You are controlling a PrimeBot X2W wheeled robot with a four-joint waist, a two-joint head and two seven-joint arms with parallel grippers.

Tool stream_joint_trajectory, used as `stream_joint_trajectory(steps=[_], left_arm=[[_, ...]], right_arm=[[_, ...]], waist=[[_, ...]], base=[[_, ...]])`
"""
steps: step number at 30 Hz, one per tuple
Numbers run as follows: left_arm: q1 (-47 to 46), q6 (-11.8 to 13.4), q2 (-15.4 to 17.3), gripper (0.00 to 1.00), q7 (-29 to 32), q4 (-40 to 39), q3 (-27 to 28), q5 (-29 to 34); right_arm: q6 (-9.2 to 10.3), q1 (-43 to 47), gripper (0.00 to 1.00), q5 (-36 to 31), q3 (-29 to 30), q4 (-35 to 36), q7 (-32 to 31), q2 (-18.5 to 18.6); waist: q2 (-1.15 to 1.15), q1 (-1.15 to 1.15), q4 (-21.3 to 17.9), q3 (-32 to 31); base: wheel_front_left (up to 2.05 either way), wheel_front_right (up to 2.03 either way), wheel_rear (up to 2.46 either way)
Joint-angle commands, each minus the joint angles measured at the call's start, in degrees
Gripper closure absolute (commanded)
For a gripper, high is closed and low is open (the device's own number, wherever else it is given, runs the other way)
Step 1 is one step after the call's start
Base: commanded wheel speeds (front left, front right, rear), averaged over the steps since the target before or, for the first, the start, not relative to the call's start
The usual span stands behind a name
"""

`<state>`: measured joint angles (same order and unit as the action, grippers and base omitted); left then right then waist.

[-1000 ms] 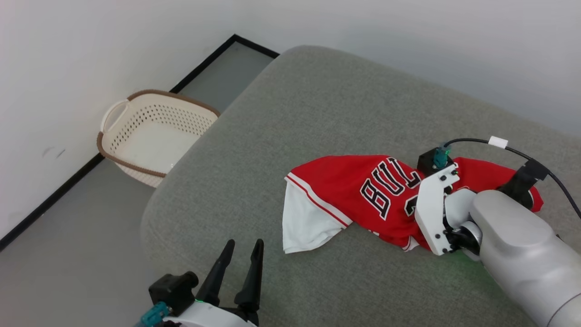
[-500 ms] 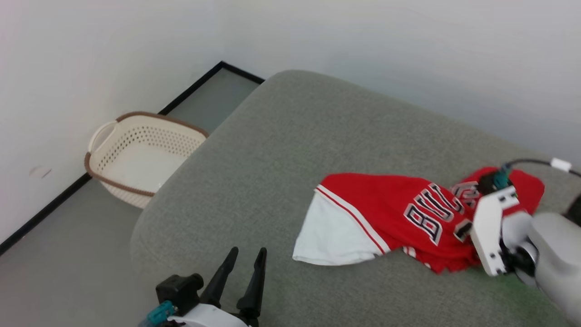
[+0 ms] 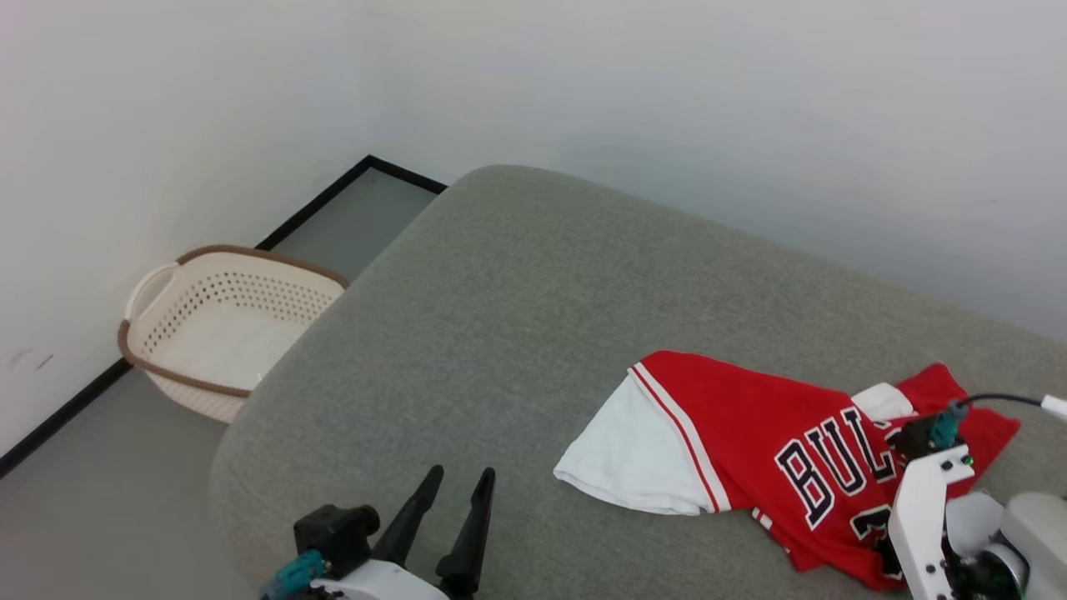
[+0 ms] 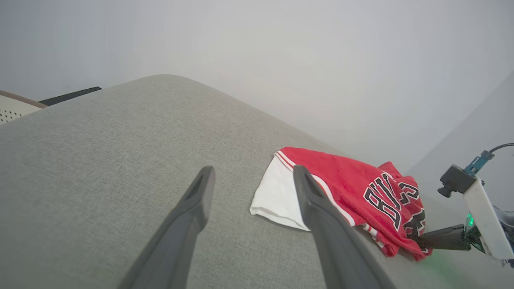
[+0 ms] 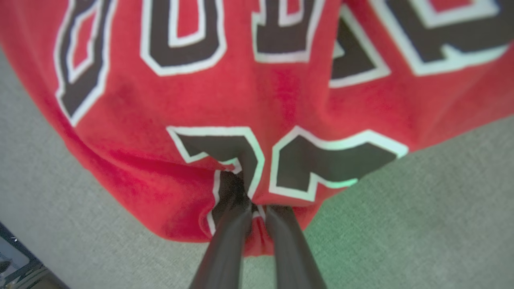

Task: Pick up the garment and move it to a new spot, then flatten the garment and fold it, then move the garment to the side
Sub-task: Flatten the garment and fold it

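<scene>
The garment [image 3: 750, 425], a red jersey with a white sleeve and black lettering, lies crumpled on the grey cushion [image 3: 517, 317] at the lower right of the head view. My right gripper [image 5: 252, 202] is shut on a fold of its red fabric by the number. In the left wrist view the right gripper [image 4: 417, 241] meets the garment [image 4: 341, 176] at its near right edge. In the head view its white wrist mount [image 3: 921, 508] covers the fingers. My left gripper [image 3: 461, 473] stands open and empty over the cushion's near edge, left of the white sleeve [image 3: 633, 450].
A cream perforated basket [image 3: 225, 333] with a brown rim stands on the grey floor at the left, against the wall. White walls close the cushion's far side. Bare cushion stretches left of and behind the garment.
The head camera has shifted, so the whole scene sits lower in the picture. My right gripper, still shut, has dragged the garment to the right across the cushion. The left gripper stays open.
</scene>
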<state>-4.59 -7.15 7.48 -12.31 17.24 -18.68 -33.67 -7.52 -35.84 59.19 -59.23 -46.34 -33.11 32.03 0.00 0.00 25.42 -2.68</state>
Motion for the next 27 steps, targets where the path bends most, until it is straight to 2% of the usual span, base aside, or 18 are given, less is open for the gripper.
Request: stream_joint_trajectory(steps=[1, 8, 14, 21, 27], left_arm=[[0.36, -0.25, 0.18, 0.00, 0.08, -0.18, -0.09, -0.17], [0.66, 0.36, 0.07, 0.00, 0.37, -0.44, -0.35, -0.64], [0.72, 0.70, 0.03, 0.00, 0.51, -0.18, -0.67, -0.53], [0.59, 0.84, -0.28, 0.00, 0.45, 0.33, -1.23, -0.83], [0.40, 0.82, -0.48, 0.00, 0.39, 0.71, -1.78, -0.96]], right_arm=[[0.06, 3.70, 1.00, 0.11, -0.43, 0.41, -1.14, 0.21], [0.06, 11.52, 1.00, -1.21, 3.43, 7.27, -4.90, 3.34], [0.06, 20.57, 1.00, -4.40, 10.09, 12.14, -8.98, 4.34], [0.05, 32.64, 1.00, -11.87, 21.24, 18.59, -16.50, 1.80], [-0.12, 40.94, 1.00, -21.88, 32.72, 27.11, -22.59, -3.94]], waist=[[0.00, 0.00, -0.54, -0.03], [0.00, 0.00, -1.14, 0.39], [0.00, 0.00, -0.86, 1.16], [0.00, 0.00, -0.54, 1.72], [0.00, 0.00, -0.70, 1.80]], base=[[0.00, 0.00, 0.00], [0.00, 0.00, 0.00], [0.00, 0.00, 0.00], [0.00, 0.00, 0.00], [0.00, 0.00, 0.00]])
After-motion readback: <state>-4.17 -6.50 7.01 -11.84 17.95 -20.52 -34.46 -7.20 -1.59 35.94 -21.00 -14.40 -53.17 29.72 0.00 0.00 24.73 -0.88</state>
